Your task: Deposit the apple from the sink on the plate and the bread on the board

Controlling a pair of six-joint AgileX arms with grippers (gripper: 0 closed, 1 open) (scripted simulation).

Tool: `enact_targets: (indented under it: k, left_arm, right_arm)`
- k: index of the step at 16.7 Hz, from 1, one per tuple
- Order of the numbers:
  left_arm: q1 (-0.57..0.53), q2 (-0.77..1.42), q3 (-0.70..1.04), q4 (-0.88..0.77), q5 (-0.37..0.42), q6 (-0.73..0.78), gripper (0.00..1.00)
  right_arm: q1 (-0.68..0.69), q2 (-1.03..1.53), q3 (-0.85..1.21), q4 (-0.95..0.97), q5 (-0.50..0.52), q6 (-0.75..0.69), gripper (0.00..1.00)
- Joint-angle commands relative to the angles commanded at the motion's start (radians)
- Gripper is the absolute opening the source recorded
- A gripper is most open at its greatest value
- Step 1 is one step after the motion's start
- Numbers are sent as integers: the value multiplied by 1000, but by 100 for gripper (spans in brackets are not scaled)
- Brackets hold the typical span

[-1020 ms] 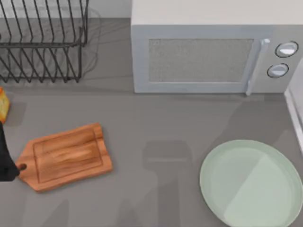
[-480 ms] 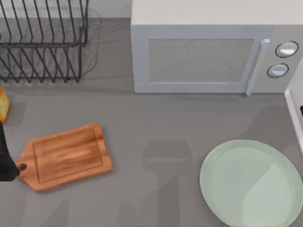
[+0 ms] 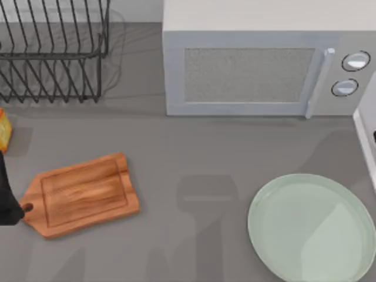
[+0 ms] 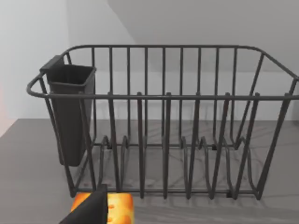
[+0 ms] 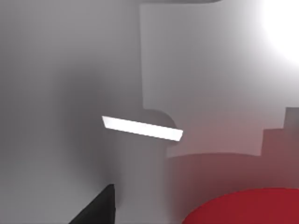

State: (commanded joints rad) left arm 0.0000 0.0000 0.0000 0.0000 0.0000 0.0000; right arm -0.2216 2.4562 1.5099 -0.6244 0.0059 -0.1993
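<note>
Left gripper (image 4: pixel 91 210) at table's far left edge, close over bread (image 4: pixel 117 209), in front of dish rack (image 4: pixel 163 121); finger opening cannot be judged. Board (image 3: pixel 82 194) just right of it, bare. Right gripper (image 5: pixel 100 207) near apple (image 5: pixel 243 207) in sink, opening unclear. Plate (image 3: pixel 311 229) bare.

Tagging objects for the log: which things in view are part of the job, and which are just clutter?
Job:
- bread, at the table's left edge, in front of the rack
- board
- plate
- apple, close under the right wrist camera

Clutter:
- dish rack with its dark cup
- microwave
</note>
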Motion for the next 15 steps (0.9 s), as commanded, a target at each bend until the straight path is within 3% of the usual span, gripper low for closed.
enact_targets:
  k: [6,15]
  left_arm:
    - [0,0,0,0,0,0,100]
    - [0,0,0,0,0,0,100]
  right_arm:
    - [0,0,0,0,0,0,2]
    - [2,-68,17,-30,-12,6,0]
